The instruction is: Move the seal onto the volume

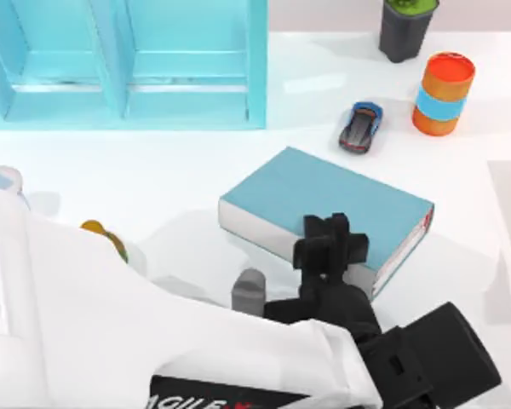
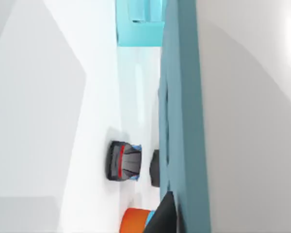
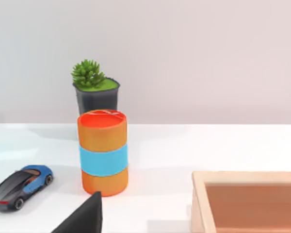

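Observation:
The volume (image 1: 324, 209) is a large teal book with white page edges, held up off the table; its cover (image 2: 184, 121) runs along the left wrist view. My left gripper (image 1: 328, 240) grips the volume at its near edge. A dark part of my parked right gripper (image 3: 82, 218) shows in the right wrist view.
A light-blue shelf unit (image 1: 128, 60) fills the back left. A toy car (image 1: 361, 128), an orange can with a blue band (image 1: 443, 94) and a dark plant pot (image 1: 406, 30) stand behind the volume. A green-and-orange bottle (image 1: 106, 237) peeks from under my left arm. A wooden tray (image 3: 247, 199) lies at the right.

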Motion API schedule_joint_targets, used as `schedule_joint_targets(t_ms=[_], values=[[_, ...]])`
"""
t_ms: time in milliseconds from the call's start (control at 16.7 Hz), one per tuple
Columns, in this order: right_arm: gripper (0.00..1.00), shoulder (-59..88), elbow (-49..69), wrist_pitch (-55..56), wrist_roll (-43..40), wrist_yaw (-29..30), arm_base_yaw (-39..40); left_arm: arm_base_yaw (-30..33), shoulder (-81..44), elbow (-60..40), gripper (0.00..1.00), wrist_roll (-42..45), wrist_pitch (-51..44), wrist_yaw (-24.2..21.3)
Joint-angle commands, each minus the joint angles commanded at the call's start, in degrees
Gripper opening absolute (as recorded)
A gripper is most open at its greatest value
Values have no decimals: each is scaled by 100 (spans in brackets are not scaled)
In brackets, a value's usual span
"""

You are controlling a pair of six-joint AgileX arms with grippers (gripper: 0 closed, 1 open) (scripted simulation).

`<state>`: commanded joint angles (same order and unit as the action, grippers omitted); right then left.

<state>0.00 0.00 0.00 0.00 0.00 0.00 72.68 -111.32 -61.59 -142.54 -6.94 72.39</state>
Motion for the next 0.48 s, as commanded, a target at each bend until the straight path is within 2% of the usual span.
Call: schedule_joint_targets(t_ms=[480], values=[[100,0,0,0,0,0,0,-3,-405,216,0,15,642,-7]])
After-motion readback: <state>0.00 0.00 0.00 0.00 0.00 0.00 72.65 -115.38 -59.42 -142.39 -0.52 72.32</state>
